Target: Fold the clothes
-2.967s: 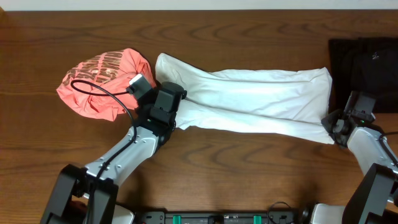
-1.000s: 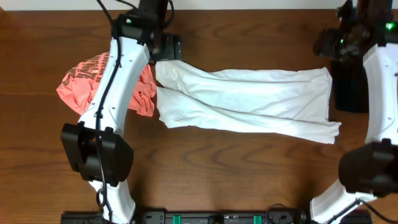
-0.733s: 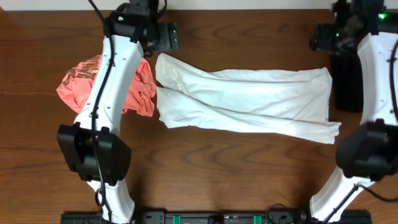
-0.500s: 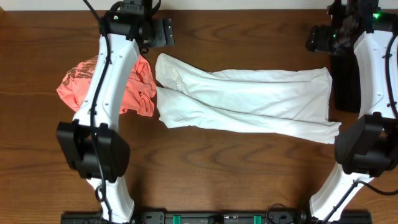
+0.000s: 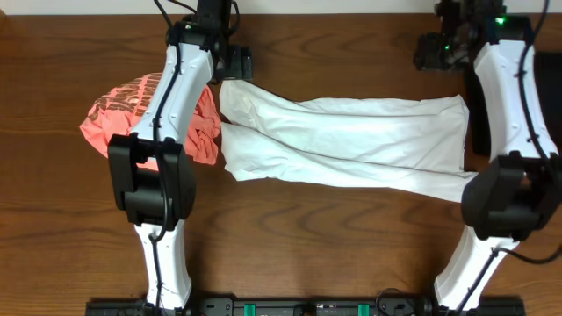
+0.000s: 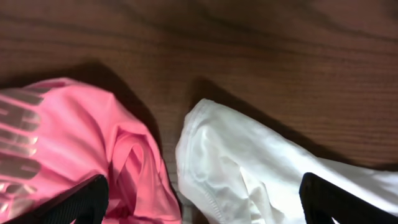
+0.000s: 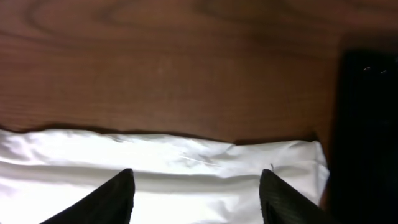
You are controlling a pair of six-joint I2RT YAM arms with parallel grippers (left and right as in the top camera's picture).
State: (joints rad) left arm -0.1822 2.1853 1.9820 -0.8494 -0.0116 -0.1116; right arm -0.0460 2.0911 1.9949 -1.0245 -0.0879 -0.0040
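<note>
A white T-shirt [image 5: 342, 140] lies folded into a long band across the middle of the table. A coral-pink shirt [image 5: 123, 123] sits bunched at its left end, partly under my left arm. My left gripper [image 5: 237, 63] hovers open over the far left corner of the white T-shirt [image 6: 249, 168], the pink shirt [image 6: 62, 137] beside it and nothing between its fingertips [image 6: 74, 202]. My right gripper [image 5: 430, 54] hangs open above the far right edge of the white T-shirt [image 7: 186, 162], holding nothing.
A black folded garment [image 7: 367, 124] lies at the far right, just past the T-shirt's right end and mostly under my right arm in the overhead view. The wooden table [image 5: 334, 237] ends just beyond both grippers at the far side.
Both arms have moved to the shirt's far edge. In the last second the right gripper slid left and the left one edged back and returned. The shirts lie unmoved.
</note>
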